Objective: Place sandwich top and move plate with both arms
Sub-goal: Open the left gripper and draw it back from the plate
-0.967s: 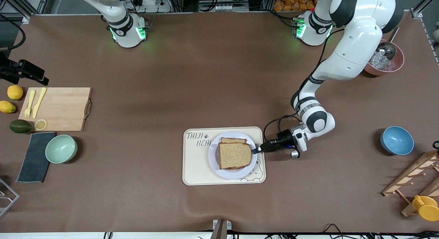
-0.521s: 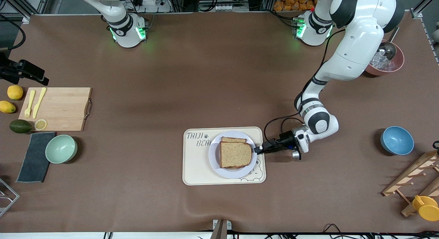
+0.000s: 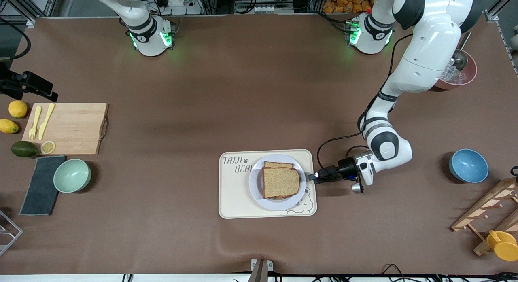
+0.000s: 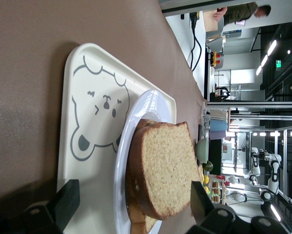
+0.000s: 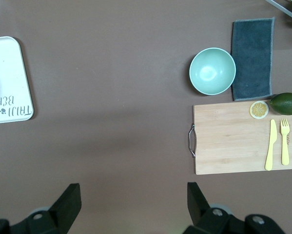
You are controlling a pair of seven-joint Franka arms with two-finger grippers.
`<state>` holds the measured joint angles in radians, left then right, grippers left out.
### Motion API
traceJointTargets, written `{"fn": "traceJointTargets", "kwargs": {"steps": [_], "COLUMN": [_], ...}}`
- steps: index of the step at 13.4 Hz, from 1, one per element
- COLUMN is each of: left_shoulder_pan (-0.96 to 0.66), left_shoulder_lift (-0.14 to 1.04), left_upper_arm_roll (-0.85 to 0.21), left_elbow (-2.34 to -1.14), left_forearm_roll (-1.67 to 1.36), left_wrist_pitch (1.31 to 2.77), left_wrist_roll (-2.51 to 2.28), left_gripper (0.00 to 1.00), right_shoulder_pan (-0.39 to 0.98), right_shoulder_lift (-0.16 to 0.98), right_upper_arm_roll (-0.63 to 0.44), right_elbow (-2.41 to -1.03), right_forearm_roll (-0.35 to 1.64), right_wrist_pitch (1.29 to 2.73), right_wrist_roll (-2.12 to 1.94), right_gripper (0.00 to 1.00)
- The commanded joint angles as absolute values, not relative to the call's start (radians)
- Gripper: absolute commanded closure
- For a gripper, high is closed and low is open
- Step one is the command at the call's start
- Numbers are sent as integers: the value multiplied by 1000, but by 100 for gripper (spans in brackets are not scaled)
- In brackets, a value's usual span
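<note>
Lavender-white plate (image 3: 254,189) on the bear tray (image 3: 232,201) carries the soft, crushable sandwich top (image 3: 281,182); take its stiff, slippery rim, left hand (image 3: 311,177) and right hand (image 5: 133,207) both open.

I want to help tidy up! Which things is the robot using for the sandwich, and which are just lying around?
For the job: square tan-brown top bread slice; round pale lavender-white plate; open left hand.

Just lying about: wooden cutting board; mint green bowl; blue bowl; dark grey cloth.
</note>
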<state>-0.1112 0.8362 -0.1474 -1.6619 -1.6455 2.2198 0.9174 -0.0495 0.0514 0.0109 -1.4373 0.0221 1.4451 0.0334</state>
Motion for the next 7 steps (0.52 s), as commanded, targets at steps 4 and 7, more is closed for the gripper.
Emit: {"fn": "traceJointTargets", "kwargs": {"steps": [4, 7], "left_shoulder_pan": [-124, -123], "left_shoulder_lift": [692, 620], "left_upper_arm_roll": [-138, -118], "left_elbow": [-1671, -1648], "left_forearm_roll": [-1357, -1114], "left_wrist_pitch": [2263, 2263], "left_wrist_roll": [613, 435], "left_gripper": [0, 0], "right_shoulder_pan": [-69, -71], "right_shoulder_lift": [48, 49], "right_upper_arm_roll": [28, 28], "right_elbow": [-1448, -1448], "right_forearm_roll": [11, 11], "right_wrist_pitch": [1456, 1456], "right_wrist_roll": [46, 46], "right_gripper": [4, 4]}}
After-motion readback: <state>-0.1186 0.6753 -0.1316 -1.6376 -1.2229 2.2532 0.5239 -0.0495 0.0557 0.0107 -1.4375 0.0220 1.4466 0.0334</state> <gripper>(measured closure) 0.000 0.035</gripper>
